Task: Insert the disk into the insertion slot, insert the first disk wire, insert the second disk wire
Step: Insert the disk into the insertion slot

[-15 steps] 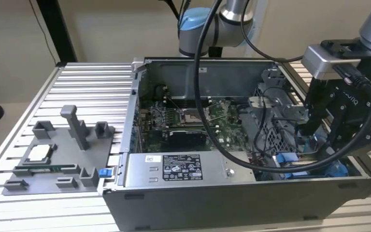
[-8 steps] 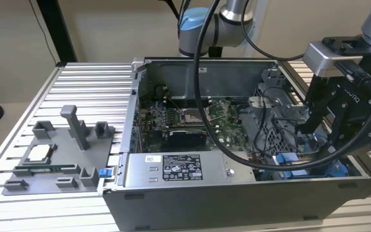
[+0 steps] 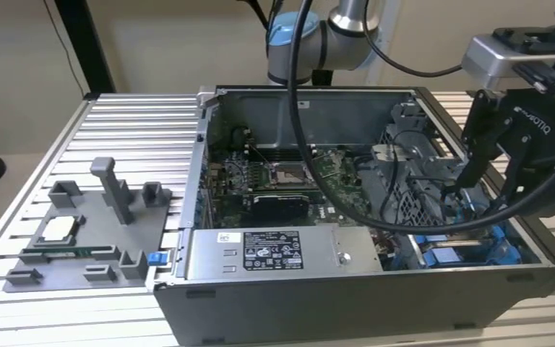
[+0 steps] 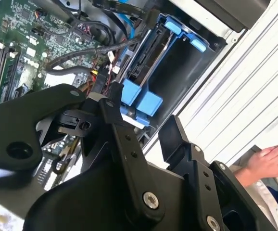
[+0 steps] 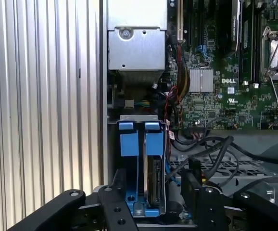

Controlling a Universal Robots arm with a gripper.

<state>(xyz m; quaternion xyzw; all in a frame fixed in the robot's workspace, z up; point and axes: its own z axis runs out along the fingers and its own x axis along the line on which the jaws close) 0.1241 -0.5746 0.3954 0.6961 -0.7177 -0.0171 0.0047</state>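
Observation:
The disk (image 5: pixel 154 180) stands on edge in its bright blue frame inside the insertion slot (image 5: pixel 128 144), a grey metal bay with blue tabs at the case's corner. In the second wrist view the disk (image 4: pixel 146 60) sits in the slot (image 4: pixel 196 43) just past my fingers. My gripper (image 5: pixel 153 173) hangs open above the bay, one finger on each side of the disk and not touching it. In the second wrist view, a black connector (image 4: pixel 100 84) with red and yellow wires lies close to one fingertip of the gripper (image 4: pixel 139 113). From the exterior view, the gripper (image 3: pixel 494 184) hovers over the case's right end.
The open computer case holds a motherboard (image 3: pixel 287 177) and a grey labelled power-supply box (image 3: pixel 258 253). Loose black cables (image 5: pixel 201 144) cross beside the bay. A grey fixture (image 3: pixel 84 238) with small parts sits on the ribbed table (image 3: pixel 123 130). A person's hand (image 4: pixel 269 161) rests outside the case.

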